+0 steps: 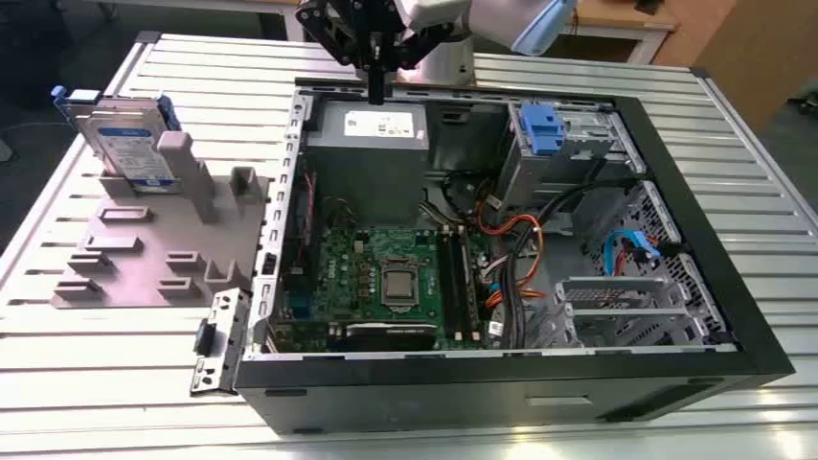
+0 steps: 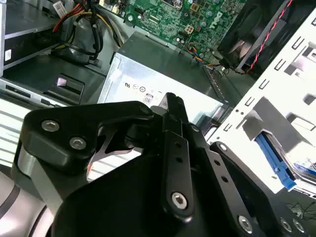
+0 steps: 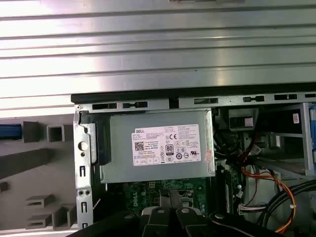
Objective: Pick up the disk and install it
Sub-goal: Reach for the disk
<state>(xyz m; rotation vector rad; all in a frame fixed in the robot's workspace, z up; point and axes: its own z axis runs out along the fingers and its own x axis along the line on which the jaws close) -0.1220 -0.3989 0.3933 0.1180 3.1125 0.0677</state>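
The disk, silver with a white-and-blue label and a blue carrier frame, stands on edge in a grey holder at the exterior view's left, outside the open computer case. My gripper hangs over the case's far rim, just above the grey power supply box, well away from the disk. Its fingers are shut with nothing between them. In both wrist views the fingertips point toward the power supply with its white sticker.
Inside the case lie a green motherboard, orange and black cables and a drive cage with a blue clip at the far right corner. A loose metal bracket lies by the case's near left corner. The ribbed metal table surrounds everything.
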